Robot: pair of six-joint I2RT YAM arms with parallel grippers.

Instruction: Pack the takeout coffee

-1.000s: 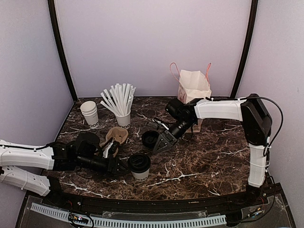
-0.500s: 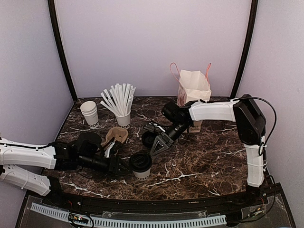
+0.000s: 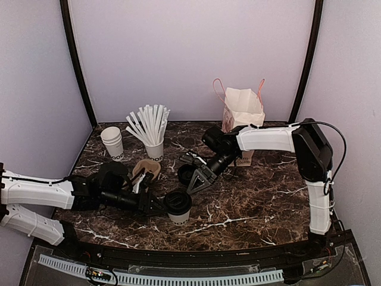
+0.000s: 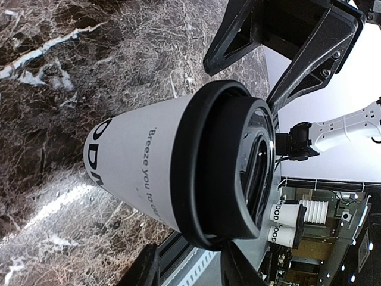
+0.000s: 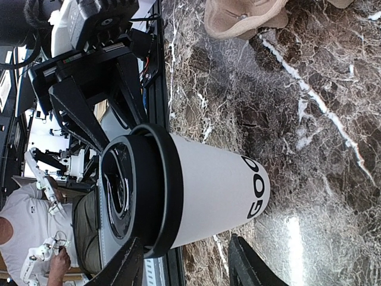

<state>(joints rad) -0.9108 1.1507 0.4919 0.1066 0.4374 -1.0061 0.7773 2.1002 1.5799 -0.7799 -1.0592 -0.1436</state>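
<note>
Takeout coffee [image 3: 177, 207] upright on table [image 3: 250, 202] near front edge, left fingers [image 3: 156, 205] spread round it, apparently not clamped; right fingers [image 3: 191, 176] spread, holding nothing, just behind.

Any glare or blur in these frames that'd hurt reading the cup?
Left wrist: bright glare patch on the marble table beside the takeout coffee; cup lettering sharp, background soft. Right wrist: white reflection streak below the cup, lettering legible. Top external: evenly lit, cup small, lettering not readable.
</note>
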